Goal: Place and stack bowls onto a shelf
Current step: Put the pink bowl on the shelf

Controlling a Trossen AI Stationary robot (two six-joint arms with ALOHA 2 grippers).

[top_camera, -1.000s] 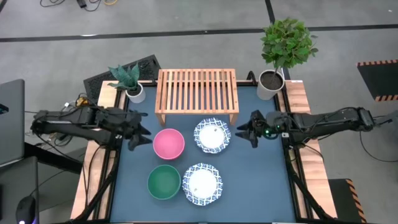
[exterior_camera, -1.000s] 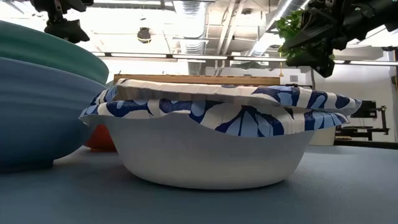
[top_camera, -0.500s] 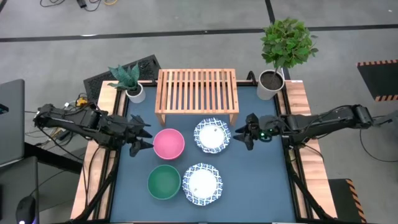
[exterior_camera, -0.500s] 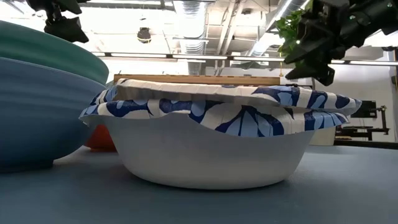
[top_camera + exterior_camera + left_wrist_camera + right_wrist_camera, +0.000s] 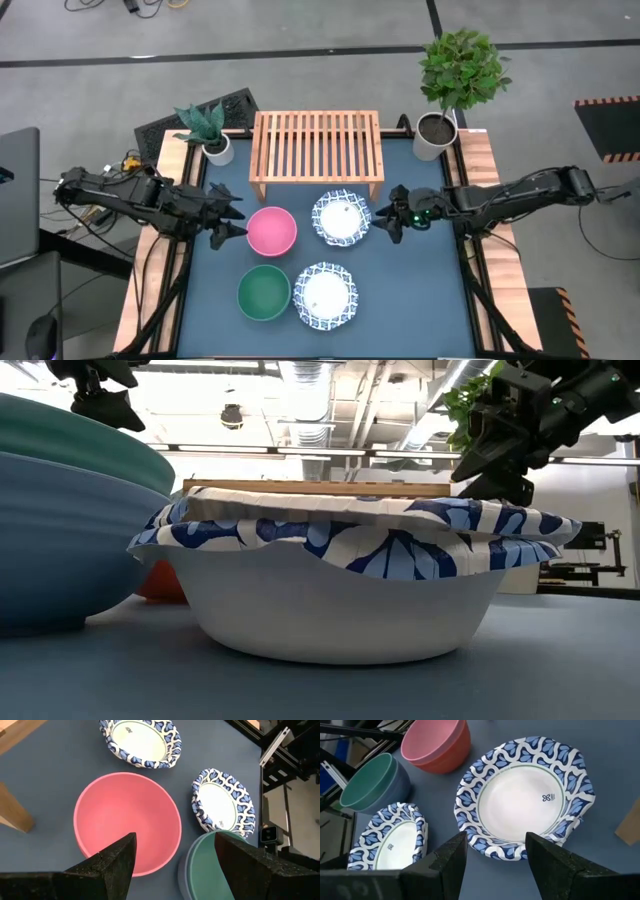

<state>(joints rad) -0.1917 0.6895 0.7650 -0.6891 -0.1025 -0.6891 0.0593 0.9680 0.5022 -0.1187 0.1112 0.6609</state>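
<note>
Four stacks of nested bowls rest on the blue table. The stacks topped by the pink bowl (image 5: 271, 231) (image 5: 125, 815) and the teal bowl (image 5: 264, 292) are on the left. The two stacks of white bowls with blue rims lie to their right, one farther (image 5: 341, 218) (image 5: 522, 795) and one nearer (image 5: 324, 295) (image 5: 340, 590). The wooden shelf (image 5: 317, 150) stands behind them on its two side legs. My left gripper (image 5: 232, 214) (image 5: 174, 837) hovers open just left of the pink bowl. My right gripper (image 5: 385, 218) (image 5: 496, 836) hovers open just right of the farther white bowl.
A small potted plant (image 5: 213, 135) stands at the shelf's left end and a taller one (image 5: 450, 85) at its right end. Wooden side rails (image 5: 478, 160) border the table. Bare blue tabletop (image 5: 420, 290) lies right of the nearer white bowl.
My right gripper has moved toward the table's left, closing on the farther white bowl, and has come somewhat lower. My left gripper held still. The bowls have stayed in place.
</note>
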